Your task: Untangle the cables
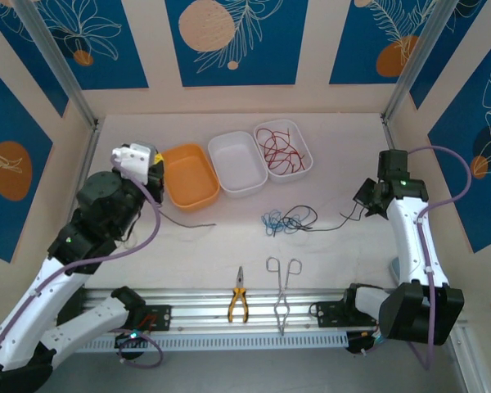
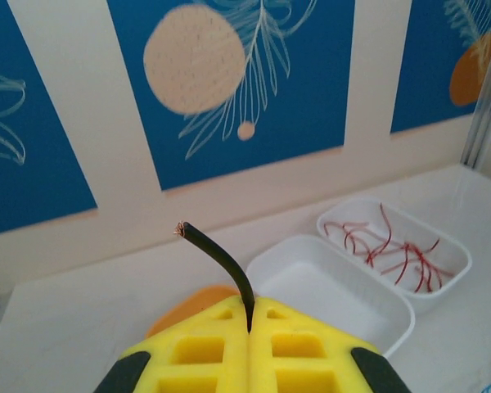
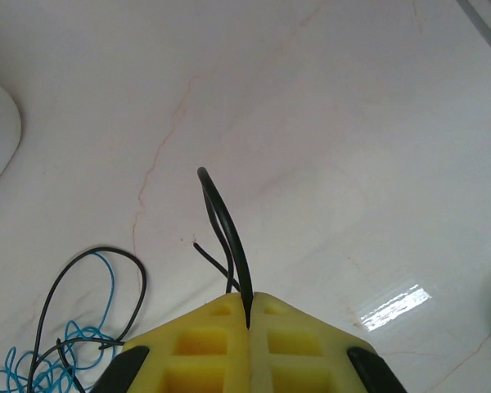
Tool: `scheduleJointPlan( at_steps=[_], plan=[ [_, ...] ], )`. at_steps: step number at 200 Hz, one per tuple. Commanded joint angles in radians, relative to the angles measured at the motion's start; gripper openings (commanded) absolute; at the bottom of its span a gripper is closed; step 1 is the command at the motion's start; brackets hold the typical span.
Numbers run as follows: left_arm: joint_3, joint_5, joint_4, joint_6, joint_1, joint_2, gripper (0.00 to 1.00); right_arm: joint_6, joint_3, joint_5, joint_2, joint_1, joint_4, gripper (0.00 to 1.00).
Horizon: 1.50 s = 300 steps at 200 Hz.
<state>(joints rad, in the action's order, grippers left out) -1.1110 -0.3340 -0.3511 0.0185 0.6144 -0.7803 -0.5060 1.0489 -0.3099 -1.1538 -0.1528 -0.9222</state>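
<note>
Two claws clamped, left claw (image 2: 251, 321) on one black cable (image 2: 219, 260), right claw (image 3: 250, 318) on another, three trays (image 1: 237, 191).

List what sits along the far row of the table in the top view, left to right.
Orange plastic tub → empty white plastic tub → white plastic tub holding thin red wires.

Blue cables (image 3: 45, 360) partly beyond right wrist view's lower edge
</note>
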Motion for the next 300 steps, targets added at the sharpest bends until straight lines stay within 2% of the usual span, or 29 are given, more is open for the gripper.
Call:
scheduleJointPlan(
  at_steps=[1, 32, 84, 162, 225, 300],
  plan=[
    [-0.081, 0.081, 0.038, 0.008, -0.010, -0.009, 0.00, -0.009, -0.013, 0.056, 0.028, -0.004, 0.030, 0.00],
    [-0.208, 0.209, 0.026, -0.017, -0.010, -0.062, 0.00, -0.003, -0.010, 0.079, 0.037, -0.001, 0.035, 0.00],
    [-0.431, 0.309, 0.062, -0.032, -0.011, -0.201, 0.00, -0.005, -0.015, 0.095, 0.046, 0.016, 0.045, 0.00],
    [-0.684, 0.287, 0.114, 0.063, -0.020, -0.514, 0.00, -0.028, -0.013, 0.111, 0.046, 0.077, 0.059, 0.00],
    [-0.751, 0.293, 0.132, 0.072, -0.073, -0.655, 0.00, -0.038, -0.013, 0.099, 0.026, 0.113, 0.062, 0.00],
    [-0.712, 0.333, 0.130, 0.039, -0.112, -0.744, 0.00, -0.050, -0.018, 0.098, -0.002, 0.139, 0.080, 0.00]
  ],
)
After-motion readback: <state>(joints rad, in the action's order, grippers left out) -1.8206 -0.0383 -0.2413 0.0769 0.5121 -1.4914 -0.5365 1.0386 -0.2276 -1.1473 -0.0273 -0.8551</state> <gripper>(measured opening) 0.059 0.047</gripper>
